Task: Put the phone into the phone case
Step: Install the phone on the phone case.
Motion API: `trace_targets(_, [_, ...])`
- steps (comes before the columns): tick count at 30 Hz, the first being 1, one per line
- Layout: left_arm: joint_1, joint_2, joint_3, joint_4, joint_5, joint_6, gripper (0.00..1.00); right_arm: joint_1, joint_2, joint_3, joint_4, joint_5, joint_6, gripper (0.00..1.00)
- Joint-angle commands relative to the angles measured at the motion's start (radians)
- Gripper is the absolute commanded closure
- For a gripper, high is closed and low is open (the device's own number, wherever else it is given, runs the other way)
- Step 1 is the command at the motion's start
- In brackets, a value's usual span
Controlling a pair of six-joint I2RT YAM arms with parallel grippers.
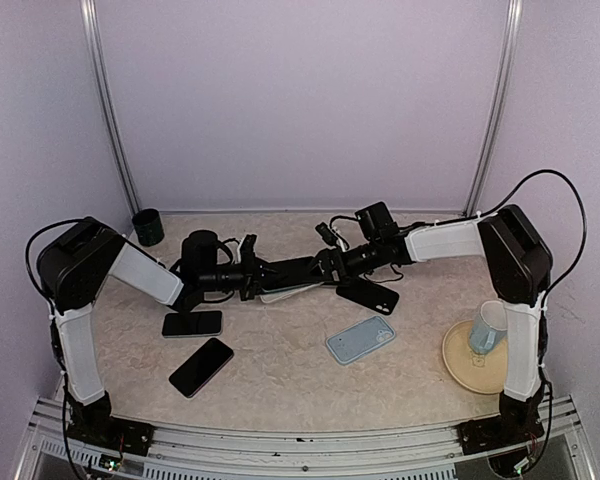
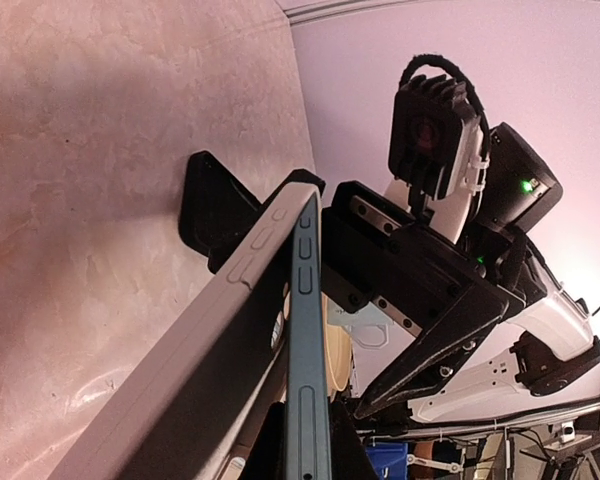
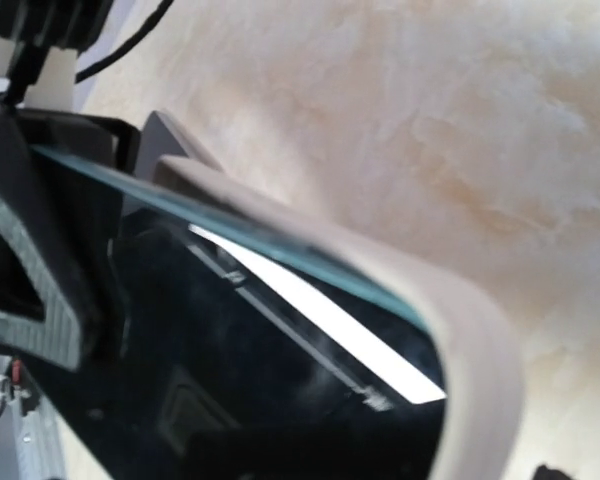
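Observation:
In the top view my two grippers meet over the middle of the table. My left gripper [image 1: 252, 272] is shut on a dark phone [image 1: 285, 268]. In the left wrist view the phone's teal edge [image 2: 308, 330] runs down between my fingers. A beige phone case [image 2: 200, 370] lies against the phone's left side, joined at the far end and spread apart near me. My right gripper [image 1: 325, 268] is open round that far end, one finger [image 2: 430, 310] beside the phone. The right wrist view shows the phone's dark screen [image 3: 280, 380] with the case [image 3: 480, 340] curling round it.
Two black phones [image 1: 192, 323] [image 1: 201, 366] lie front left. A black case [image 1: 368, 295] and a light blue case [image 1: 360, 340] lie right of centre. A black cup [image 1: 148, 227] stands back left. A tan plate [image 1: 458, 362] with a blue cup [image 1: 488, 326] sits at the right.

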Motion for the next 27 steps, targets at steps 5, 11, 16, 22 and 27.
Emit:
trace_targets(5, [-0.028,-0.088,0.026,-0.015,0.036,0.112,1.0,-0.017,-0.064,-0.053,0.134,-0.182,0.1,0.01])
trace_targets(11, [-0.045,-0.112,0.042,-0.075,0.049,0.166,1.0,-0.03,-0.07,-0.079,0.242,-0.267,0.18,0.07])
trace_targets(16, [-0.05,-0.126,0.044,-0.085,0.056,0.18,1.0,-0.034,-0.072,-0.104,0.316,-0.317,0.228,0.15])
trace_targets(22, [-0.053,-0.129,0.043,-0.082,0.063,0.182,1.0,-0.034,-0.065,-0.13,0.377,-0.357,0.264,0.25])
trace_targets(27, [-0.054,-0.13,0.05,-0.088,0.068,0.183,1.0,-0.034,-0.063,-0.143,0.419,-0.382,0.291,0.34])
